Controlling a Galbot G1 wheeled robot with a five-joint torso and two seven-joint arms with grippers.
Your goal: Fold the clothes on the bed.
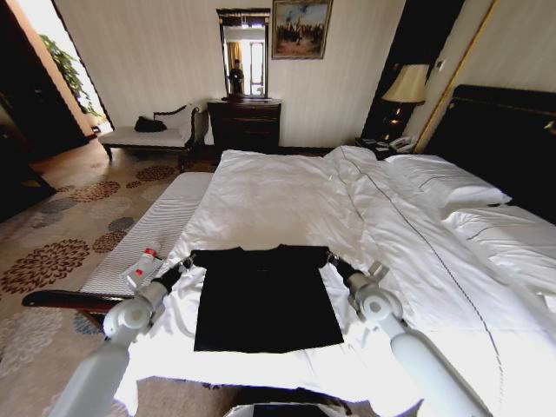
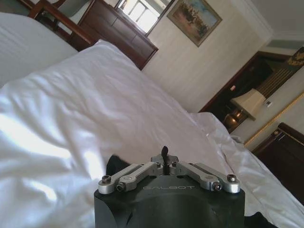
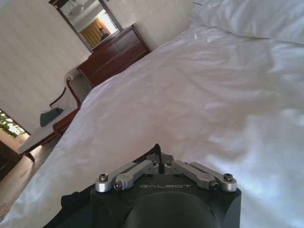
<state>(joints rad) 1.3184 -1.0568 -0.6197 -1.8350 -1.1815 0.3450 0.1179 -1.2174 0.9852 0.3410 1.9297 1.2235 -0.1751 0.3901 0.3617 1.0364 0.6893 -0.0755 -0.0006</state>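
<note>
The black T-shirt is lying flat on the white duvet near the foot edge of the bed, its hem toward the robot and its collar away, its short sleeves still sticking out at both sides of the top. The two arms are reaching past the shirt's sides to its far corners: the left gripper is sitting at the shirt's far left shoulder and the right gripper at the far right shoulder. Each is closed, and in the wrist views the linkage bars are drawn in tight around a thin pinch of dark cloth, so both seem to be gripping the shirt's top edge. Holding both shoulders at once is probably meant to keep that edge straight for a fold across the shirt's width. Left of the shirt, off the bed, a small bottle is resting on the striped bench. Beyond the shirt the duvet is running on to the pillows, and farther still a dark dresser with a mirror is standing against the wall.
</note>
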